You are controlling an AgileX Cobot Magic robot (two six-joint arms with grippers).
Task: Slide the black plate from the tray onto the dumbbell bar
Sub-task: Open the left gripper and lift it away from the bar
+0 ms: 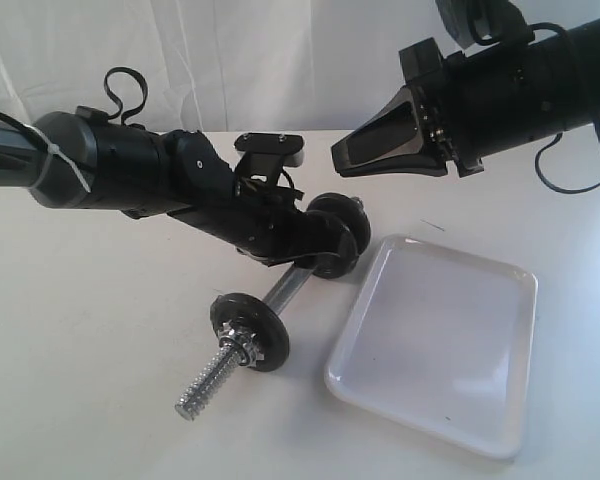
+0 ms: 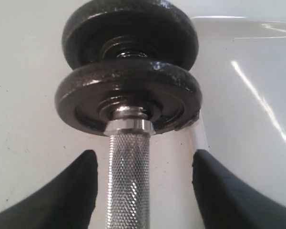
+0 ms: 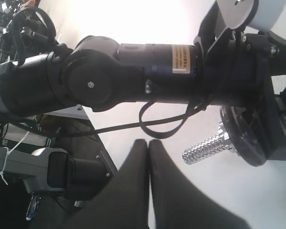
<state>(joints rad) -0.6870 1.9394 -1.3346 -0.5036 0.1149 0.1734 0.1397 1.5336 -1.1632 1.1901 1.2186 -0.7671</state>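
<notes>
The dumbbell bar [image 1: 285,290] lies on the white table, its knurled chrome middle [image 2: 128,181] running between my left gripper's fingers without touching them. My left gripper [image 2: 144,153] is open around it. Two black plates [image 1: 340,235] sit side by side on the bar's end beside the tray, the inner one [image 2: 128,90] and the outer one [image 2: 130,28]. A third black plate [image 1: 250,330] sits near the bar's other, threaded end [image 3: 205,149]. The white tray [image 1: 435,345] holds nothing. My right gripper [image 1: 342,152] hangs shut and empty above the table, behind the tray.
The left arm [image 3: 109,76] stretches low across the table over the bar's middle. The tray's rim [image 2: 248,95] lies right beside the two plates. A black cable [image 1: 580,180] hangs from the right arm at the far right.
</notes>
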